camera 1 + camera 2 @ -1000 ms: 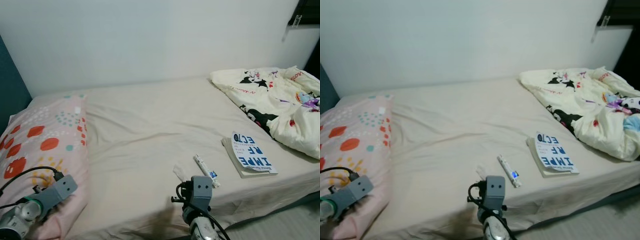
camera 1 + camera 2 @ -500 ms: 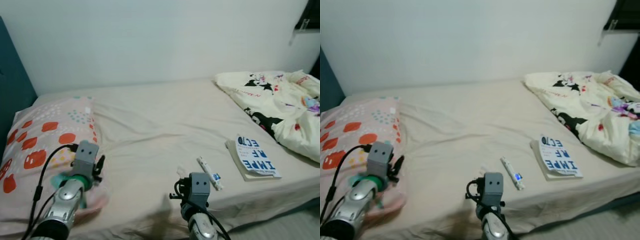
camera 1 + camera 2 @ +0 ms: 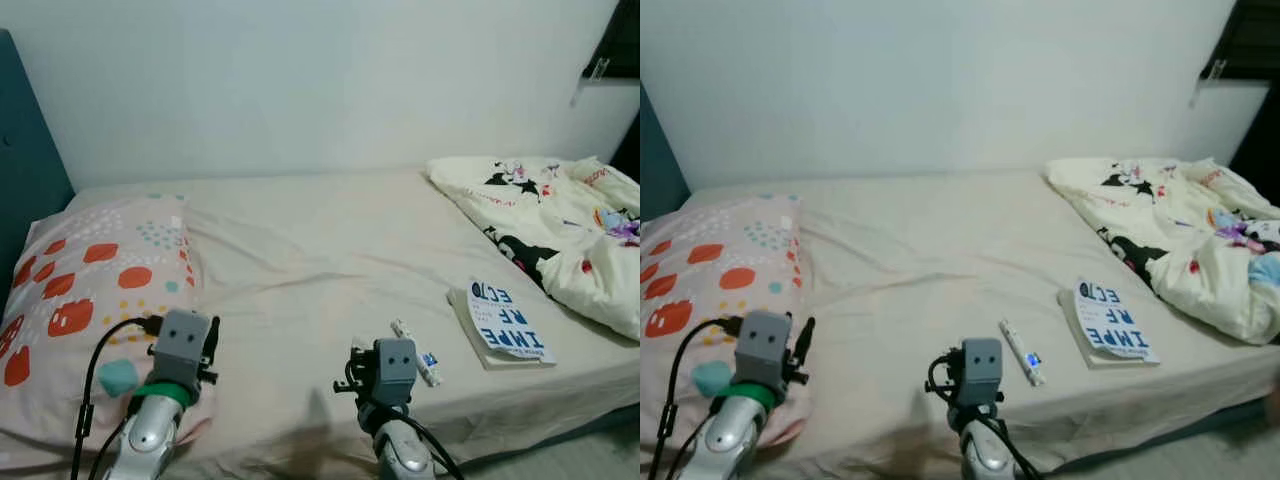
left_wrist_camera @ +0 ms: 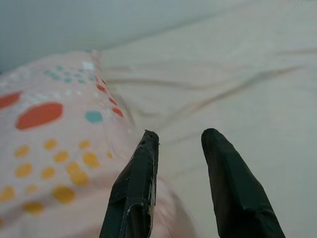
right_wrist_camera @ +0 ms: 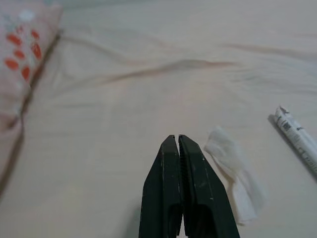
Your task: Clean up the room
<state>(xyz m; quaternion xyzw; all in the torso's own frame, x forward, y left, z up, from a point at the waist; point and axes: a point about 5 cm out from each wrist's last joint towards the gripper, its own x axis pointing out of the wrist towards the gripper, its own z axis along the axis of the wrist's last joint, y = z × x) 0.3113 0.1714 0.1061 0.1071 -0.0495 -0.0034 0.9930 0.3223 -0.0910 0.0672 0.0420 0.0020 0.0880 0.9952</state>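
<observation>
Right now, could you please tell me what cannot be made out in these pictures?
- Tube: its print is too small to read in either eye view, and the frame edge cuts it off in the right wrist view.
- Tissue: partly hidden behind the right end effector.
- Blanket: cut off at the eye view's right edge.

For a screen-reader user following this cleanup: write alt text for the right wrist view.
The right gripper, its two black fingers pressed shut and holding nothing, points across a wrinkled beige bed sheet. A crumpled white tissue lies on the sheet just beside the fingertips, with a white tube beyond it and the pink pillow with red spots at the far side.
</observation>
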